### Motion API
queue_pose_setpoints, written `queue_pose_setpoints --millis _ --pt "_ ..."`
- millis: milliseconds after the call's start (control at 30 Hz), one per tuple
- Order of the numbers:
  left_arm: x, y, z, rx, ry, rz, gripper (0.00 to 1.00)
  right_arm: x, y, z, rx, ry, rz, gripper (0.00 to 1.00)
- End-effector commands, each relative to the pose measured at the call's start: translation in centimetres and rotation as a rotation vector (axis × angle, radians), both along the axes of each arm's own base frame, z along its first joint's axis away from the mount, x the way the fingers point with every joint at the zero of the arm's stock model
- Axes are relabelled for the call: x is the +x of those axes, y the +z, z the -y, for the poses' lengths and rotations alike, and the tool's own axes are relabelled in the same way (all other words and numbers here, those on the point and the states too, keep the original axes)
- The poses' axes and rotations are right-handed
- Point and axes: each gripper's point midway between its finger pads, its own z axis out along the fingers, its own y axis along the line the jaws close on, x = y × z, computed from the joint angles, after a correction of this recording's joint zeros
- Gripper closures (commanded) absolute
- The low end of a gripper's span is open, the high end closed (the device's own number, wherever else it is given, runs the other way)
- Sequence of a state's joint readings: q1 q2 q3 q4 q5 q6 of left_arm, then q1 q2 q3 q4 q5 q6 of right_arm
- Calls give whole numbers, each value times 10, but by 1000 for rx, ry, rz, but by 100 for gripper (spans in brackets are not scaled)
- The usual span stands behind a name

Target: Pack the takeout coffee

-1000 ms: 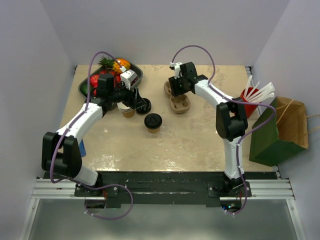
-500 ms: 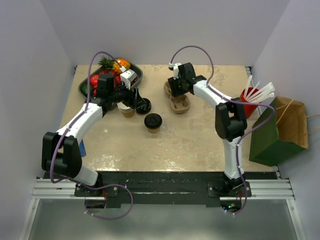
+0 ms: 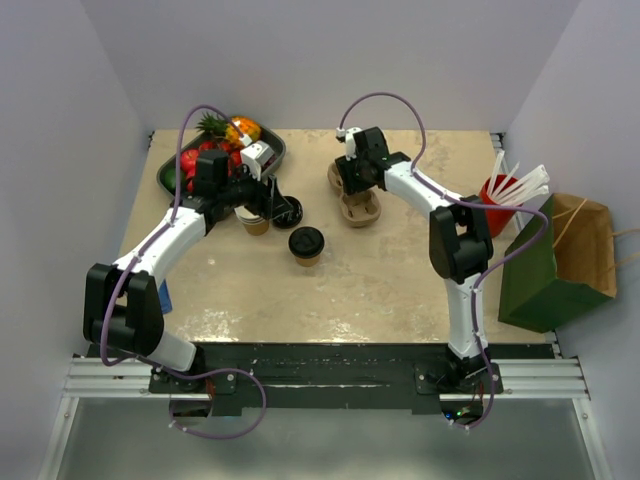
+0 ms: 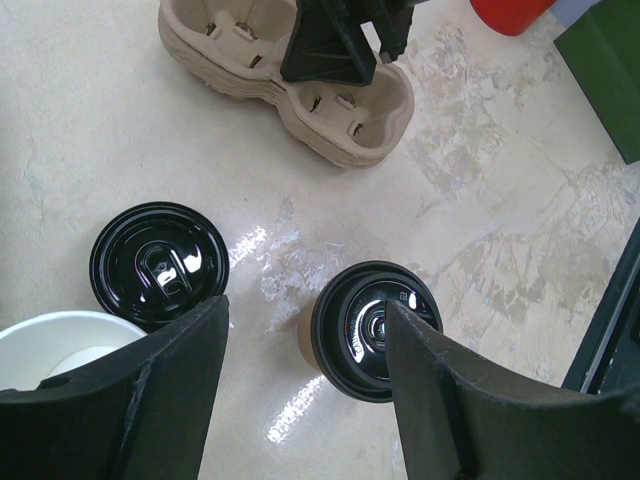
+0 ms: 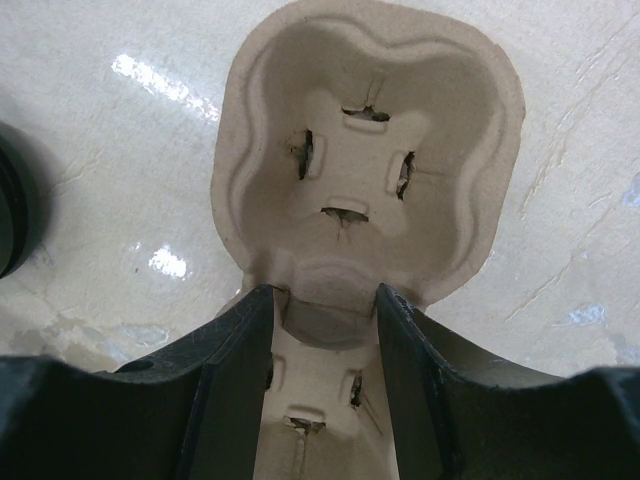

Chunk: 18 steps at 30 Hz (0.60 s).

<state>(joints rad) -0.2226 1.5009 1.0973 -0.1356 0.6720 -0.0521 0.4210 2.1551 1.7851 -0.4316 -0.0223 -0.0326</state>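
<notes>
1. Your scene is a beige marbled table between pale walls. A fruit tray sits at the far left, and a green-and-kraft bag stands at the right edge beside a red cup of white straws.
2. The coffee waits left of centre. The lidded cup, kraft-tan under a glossy black top, stands near the table's middle. The open cup, white inside, stands by the tray, and its loose lid lies flat just beside it.
3. Your left gripper hangs with its jaws wide apart and nothing between them. The open cup's rim shows just outside one finger, and the lidded cup is framed in the gap farther off.
4. Your right gripper has its jaws part-way apart, astride the narrow middle of the pulp carrier. You cannot tell whether the pads press it.
5. Your left arm reaches forward and right to the tray's edge. Your right arm stretches forward and left, with its wrist turned down over the carrier.
</notes>
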Motion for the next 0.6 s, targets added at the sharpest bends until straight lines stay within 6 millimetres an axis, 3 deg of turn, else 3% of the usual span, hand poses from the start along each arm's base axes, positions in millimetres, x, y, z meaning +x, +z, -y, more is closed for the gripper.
queue_pose_setpoints --millis 0,233,333,500,567 --pt "3 16 -3 -20 17 54 32 -4 -9 -1 -9 -19 -17 52" --pt "3 15 -3 -20 19 53 32 -5 -12 0 -9 -24 -24 54" --pt "3 15 -4 -19 21 53 32 -3 -6 -2 -2 -22 -9 60" --pt "3 15 -3 -24 18 53 32 5 30 -7 34 -4 63 83" --pt "3 16 -3 -25 18 56 32 7 47 -9 50 3 94 85"
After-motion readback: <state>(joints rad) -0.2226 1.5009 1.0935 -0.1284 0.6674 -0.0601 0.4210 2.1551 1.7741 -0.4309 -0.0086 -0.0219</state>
